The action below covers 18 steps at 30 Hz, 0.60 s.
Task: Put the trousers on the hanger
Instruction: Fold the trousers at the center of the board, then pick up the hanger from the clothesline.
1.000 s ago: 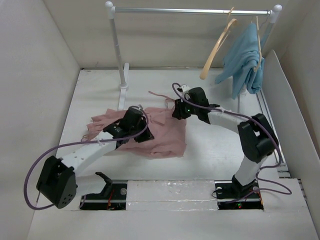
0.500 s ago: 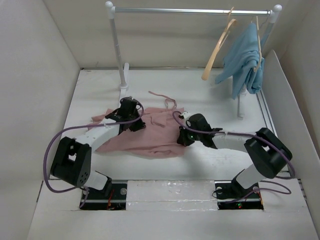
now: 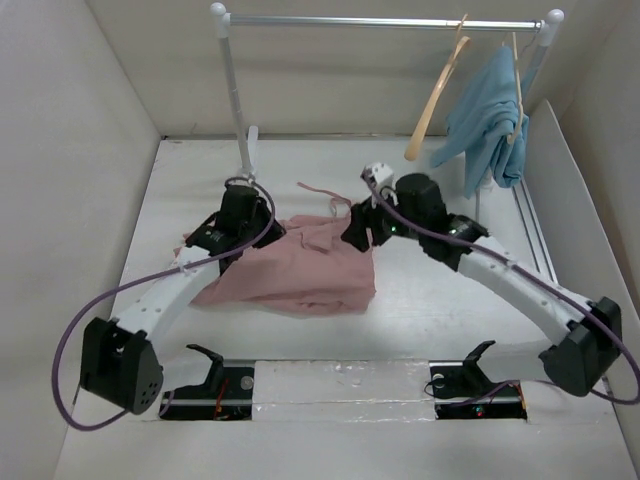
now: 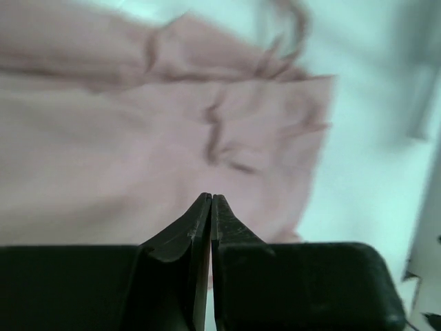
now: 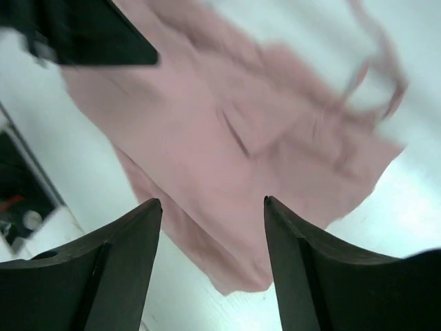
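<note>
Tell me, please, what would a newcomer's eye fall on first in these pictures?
The dusty-pink trousers sprawled mid-way across the white table draw the eye first. The left gripper is shut over their left part, and the right gripper is open above their right corner. Next comes the rail at the back, where the bare wooden hanger hangs beside a light-blue garment near its right end.

You're working in a robotics lab test cell, not a home. Plain white panels (image 3: 70, 150) box in a white surface (image 3: 440, 310). The left arm (image 3: 170, 300) and right arm (image 3: 500, 275) are bolted along the bottom edge of the top view, purple cables (image 3: 58, 370) looping free. A small garment rail (image 3: 380, 21) across the top of the frame carries the hanger (image 3: 432, 105) and a light-blue garment (image 3: 490, 110).
</note>
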Motion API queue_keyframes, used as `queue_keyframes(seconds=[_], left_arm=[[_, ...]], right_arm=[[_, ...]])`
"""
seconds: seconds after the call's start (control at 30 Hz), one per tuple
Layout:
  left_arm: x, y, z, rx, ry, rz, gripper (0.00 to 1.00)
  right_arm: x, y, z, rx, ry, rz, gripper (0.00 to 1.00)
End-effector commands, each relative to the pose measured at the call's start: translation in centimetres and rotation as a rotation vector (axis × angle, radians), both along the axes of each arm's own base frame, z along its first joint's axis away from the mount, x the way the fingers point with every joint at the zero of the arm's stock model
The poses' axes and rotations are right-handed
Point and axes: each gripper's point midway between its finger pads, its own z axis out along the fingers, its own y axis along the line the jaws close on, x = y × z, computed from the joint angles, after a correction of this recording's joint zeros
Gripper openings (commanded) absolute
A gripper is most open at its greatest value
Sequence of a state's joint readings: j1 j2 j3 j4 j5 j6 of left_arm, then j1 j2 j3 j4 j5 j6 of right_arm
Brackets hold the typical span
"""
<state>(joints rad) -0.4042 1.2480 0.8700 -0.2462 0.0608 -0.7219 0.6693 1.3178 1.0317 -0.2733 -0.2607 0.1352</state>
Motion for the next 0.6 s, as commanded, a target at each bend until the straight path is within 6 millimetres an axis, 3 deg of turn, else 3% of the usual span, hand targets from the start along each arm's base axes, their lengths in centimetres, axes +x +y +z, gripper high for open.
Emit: queue_keyframes(seconds=[0.0,0.03,0.07,0.1,0.13,0.2,0.23,0.27,0.3,0.33,0.37,0.4,0.5,0.57], left_arm=[[1.0,-0.4,8.3,-0.016,-0.217,-0.042,0.0],[1.0,-0.5,9.4,-0.02,-0.246,-0.058,0.0],[1.0,-0.9,11.0,-0.033,-0.291,-0.09,0.0],[1.0,-1.0,11.6,-0.04,-0.304,-0.1,0.0],[1.0,-1.2,12.2,-0.046,-0.318,-0.11,0.0],[1.0,-1.5,13.1,-0.056,-0.338,-0.132,0.0],[1.0,-1.5,13.3,-0.055,-0.342,-0.134,0.0],[1.0,-1.6,13.3,-0.054,-0.346,-0.139,0.0],[1.0,-1.5,13.5,-0.045,-0.357,-0.145,0.0],[0.9,-1.5,13.6,-0.019,-0.367,-0.159,0.0],[0.9,-1.5,13.8,-0.019,-0.368,-0.159,0.0],[0.9,-1.2,14.0,0.003,-0.381,-0.165,0.0],[0.9,-0.9,14.8,0.036,-0.409,-0.176,0.0],[0.8,-0.5,15.0,0.071,-0.411,-0.188,0.12]], right_arm=[[-0.6,-1.3,11.6,0.06,-0.187,0.024,0.66],[0.0,-2.1,13.7,0.068,-0.232,0.011,0.5],[0.3,-3.2,18.2,0.111,-0.309,-0.012,0.24],[0.1,-3.2,18.1,0.109,-0.301,-0.007,0.07],[0.1,-3.9,22.3,0.162,-0.376,-0.019,0.0],[1.3,-6.1,26.0,0.199,-0.447,-0.074,0.0],[1.7,-7.2,29.1,0.228,-0.505,-0.106,0.0],[2.9,-9.1,30.3,0.225,-0.534,-0.165,0.04],[3.3,-9.8,31.3,0.234,-0.556,-0.171,0.26],[5.1,-11.2,33.2,0.254,-0.588,-0.212,0.48],[5.1,-11.2,33.2,0.254,-0.588,-0.213,0.48],[6.0,-12.6,33.5,0.262,-0.594,-0.226,0.64],[9.5,-15.0,32.5,0.295,-0.541,-0.325,0.75],[11.1,-15.9,32.0,0.322,-0.515,-0.367,0.76]])
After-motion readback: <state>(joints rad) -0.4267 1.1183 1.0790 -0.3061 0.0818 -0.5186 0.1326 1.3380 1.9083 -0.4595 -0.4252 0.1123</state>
